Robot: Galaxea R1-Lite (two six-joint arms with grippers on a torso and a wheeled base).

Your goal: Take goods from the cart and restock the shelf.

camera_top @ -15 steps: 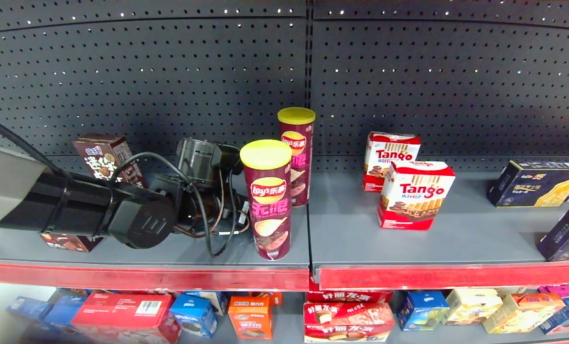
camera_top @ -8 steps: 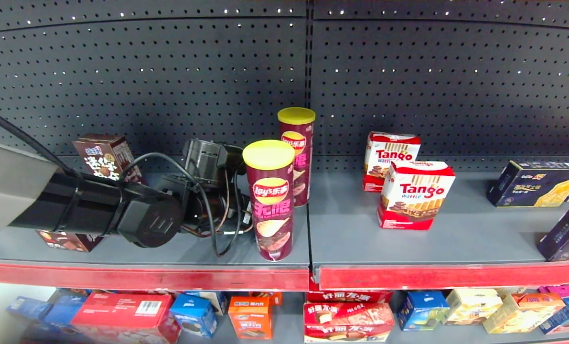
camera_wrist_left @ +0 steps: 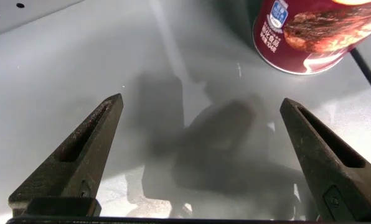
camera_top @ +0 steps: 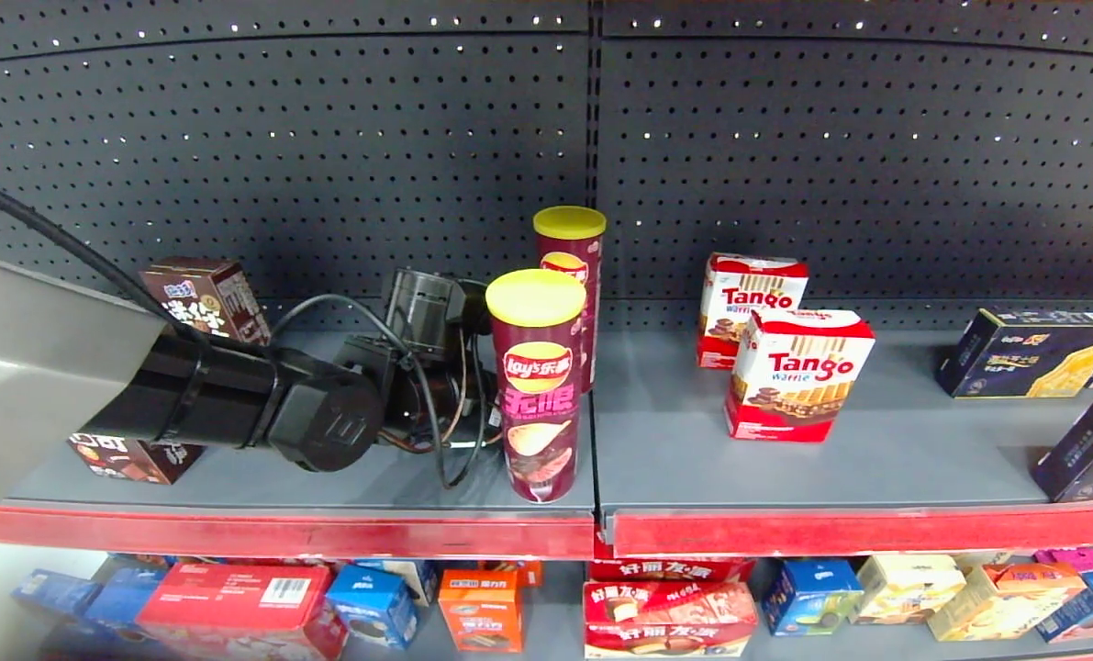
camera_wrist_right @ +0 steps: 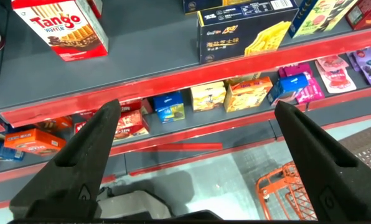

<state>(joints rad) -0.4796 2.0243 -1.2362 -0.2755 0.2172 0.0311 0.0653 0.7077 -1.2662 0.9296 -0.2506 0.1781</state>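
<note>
Two maroon chip cans with yellow lids stand on the grey shelf [camera_top: 693,459]. The front can [camera_top: 537,386] is near the red front edge, and the rear can [camera_top: 569,243] is close behind it. My left arm [camera_top: 326,427] lies across the shelf from the left, with its wrist just left of the front can. My left gripper [camera_wrist_left: 201,102] is open over bare shelf with nothing between its fingers, and the can's base [camera_wrist_left: 304,37] is just beyond one fingertip. My right gripper [camera_wrist_right: 197,106] is open and empty, out in front of the shelf.
Two red-and-white wafer boxes [camera_top: 798,372] stand right of the cans, with dark blue boxes [camera_top: 1028,353] at the far right. Brown boxes [camera_top: 202,298] sit behind my left arm. Several boxes fill the lower shelf [camera_top: 665,606]. An orange cart basket [camera_wrist_right: 291,193] is on the floor.
My left arm has slid to the right along the shelf. The front chip can has shifted right with it and now overlaps the rear can.
</note>
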